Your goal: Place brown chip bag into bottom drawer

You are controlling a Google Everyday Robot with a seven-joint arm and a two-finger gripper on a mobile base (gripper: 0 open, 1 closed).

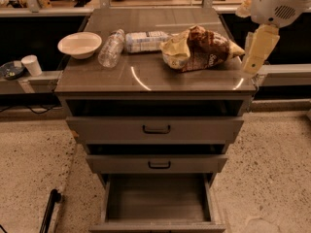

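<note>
A round white bowl point(79, 44) and clear ribbed water bottles point(111, 47) are noted on the left of the smooth cabinet top point(146, 77). The crinkled foil brown chip bag point(199, 48) lies to their right. Below, the bottom drawer point(155, 203) stands open, its front cut off. The pale gripper point(253, 57) hangs by the right edge; it is open.
</note>
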